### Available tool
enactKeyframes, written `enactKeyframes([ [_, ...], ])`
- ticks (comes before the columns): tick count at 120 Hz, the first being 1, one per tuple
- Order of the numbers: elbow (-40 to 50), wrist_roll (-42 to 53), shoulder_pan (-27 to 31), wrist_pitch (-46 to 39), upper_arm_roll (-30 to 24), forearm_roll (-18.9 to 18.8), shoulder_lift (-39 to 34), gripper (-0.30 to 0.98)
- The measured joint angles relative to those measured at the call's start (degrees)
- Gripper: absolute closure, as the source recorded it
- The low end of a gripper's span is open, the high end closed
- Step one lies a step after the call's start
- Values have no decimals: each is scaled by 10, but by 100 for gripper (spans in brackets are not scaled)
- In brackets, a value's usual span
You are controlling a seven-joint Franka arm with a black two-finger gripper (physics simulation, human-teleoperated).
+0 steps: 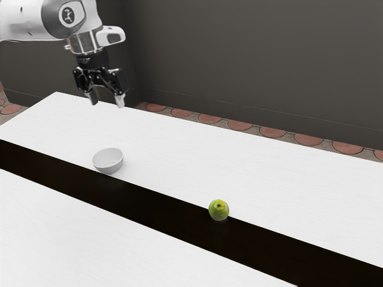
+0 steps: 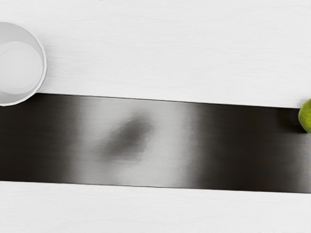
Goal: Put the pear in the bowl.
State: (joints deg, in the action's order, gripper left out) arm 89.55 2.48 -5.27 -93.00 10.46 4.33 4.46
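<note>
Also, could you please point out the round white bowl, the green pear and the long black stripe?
Round white bowl (image 2: pixel 18 67), wrist view: its inside bottom.
Green pear (image 1: pixel 219 211), exterior view: its side.
Long black stripe (image 1: pixel 173 216), exterior view: a bare part between bowl and pear.

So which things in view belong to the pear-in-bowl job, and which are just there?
Part of the job:
- green pear, at the dark strip's edge
- bowl, its destination
- pincer, open above the table

Just there:
- white table
- dark strip across it
- grey wall
- reddish floor tiles
</note>
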Motion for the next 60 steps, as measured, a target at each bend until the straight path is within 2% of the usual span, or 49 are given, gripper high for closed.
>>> enactKeyframes([
  [26, 5, -2, -10, -1, 0, -2, 18, 2],
  [49, 15, -77, -96, -2, -1, 3, 50, 2],
  [60, 13, -133, -114, -9, -1, 16, 72, 2],
])
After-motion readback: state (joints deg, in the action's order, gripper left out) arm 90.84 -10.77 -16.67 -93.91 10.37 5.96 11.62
